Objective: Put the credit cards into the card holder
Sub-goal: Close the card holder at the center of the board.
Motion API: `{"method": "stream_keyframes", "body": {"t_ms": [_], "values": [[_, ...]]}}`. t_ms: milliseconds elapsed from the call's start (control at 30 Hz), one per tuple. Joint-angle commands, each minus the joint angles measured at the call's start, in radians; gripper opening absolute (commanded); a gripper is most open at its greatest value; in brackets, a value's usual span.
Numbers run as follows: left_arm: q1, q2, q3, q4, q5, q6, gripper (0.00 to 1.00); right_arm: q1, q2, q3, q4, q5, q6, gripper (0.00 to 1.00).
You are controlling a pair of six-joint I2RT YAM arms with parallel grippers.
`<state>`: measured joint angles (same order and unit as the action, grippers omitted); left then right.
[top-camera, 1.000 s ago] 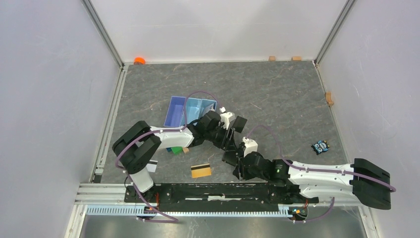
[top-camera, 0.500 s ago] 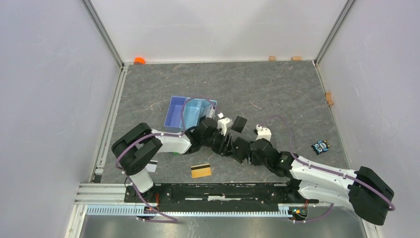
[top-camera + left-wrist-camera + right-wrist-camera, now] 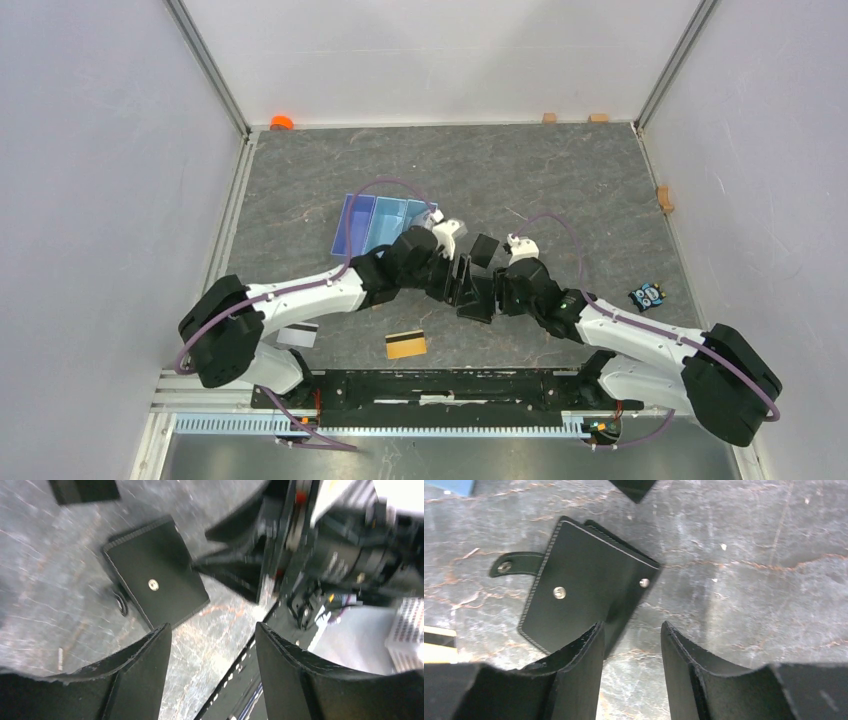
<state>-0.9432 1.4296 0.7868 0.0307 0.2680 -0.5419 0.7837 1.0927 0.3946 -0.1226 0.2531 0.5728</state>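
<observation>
The card holder (image 3: 584, 590) is a black square wallet lying folded flat on the grey table, its snap tab (image 3: 509, 566) sticking out to one side. My left gripper (image 3: 212, 630) hovers open just past one corner of the card holder (image 3: 157, 585), nothing between its fingers. My right gripper (image 3: 631, 630) is open too, its left finger over the holder's near edge. The two grippers face each other closely at the table's middle. A black credit card (image 3: 485, 250) lies just beyond them. A gold card (image 3: 406, 344) and a white card (image 3: 297, 335) lie near the front edge.
A light blue compartment tray (image 3: 385, 222) sits behind the left arm. A small dark toy (image 3: 648, 296) lies to the right. Small wooden blocks (image 3: 665, 198) line the right and back walls, and an orange object (image 3: 282, 122) sits in the back left corner.
My right gripper swung from near the front edge up to the card holder. The left arm stretched out, its elbow moving left. Both grippers opened wider.
</observation>
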Motion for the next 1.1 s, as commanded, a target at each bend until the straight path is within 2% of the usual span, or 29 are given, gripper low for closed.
{"method": "stream_keyframes", "body": {"t_ms": [0, 167, 267, 467, 1067], "values": [[0.013, 0.073, 0.161, -0.258, -0.123, 0.035, 0.69, -0.001, -0.023, 0.048, -0.001, -0.095, 0.021, 0.51], [0.016, 0.150, 0.241, -0.318, -0.183, 0.065, 0.64, -0.001, -0.042, 0.038, 0.000, -0.106, 0.059, 0.52], [0.017, 0.159, 0.259, -0.352, -0.229, 0.082, 0.57, -0.001, -0.048, 0.029, -0.002, -0.106, 0.063, 0.52], [0.017, 0.177, 0.242, -0.325, -0.209, 0.089, 0.49, -0.001, -0.034, 0.029, 0.004, -0.113, 0.063, 0.53], [0.032, 0.254, 0.283, -0.255, -0.190, 0.086, 0.42, -0.001, -0.014, 0.018, 0.018, -0.134, 0.068, 0.52]]}}
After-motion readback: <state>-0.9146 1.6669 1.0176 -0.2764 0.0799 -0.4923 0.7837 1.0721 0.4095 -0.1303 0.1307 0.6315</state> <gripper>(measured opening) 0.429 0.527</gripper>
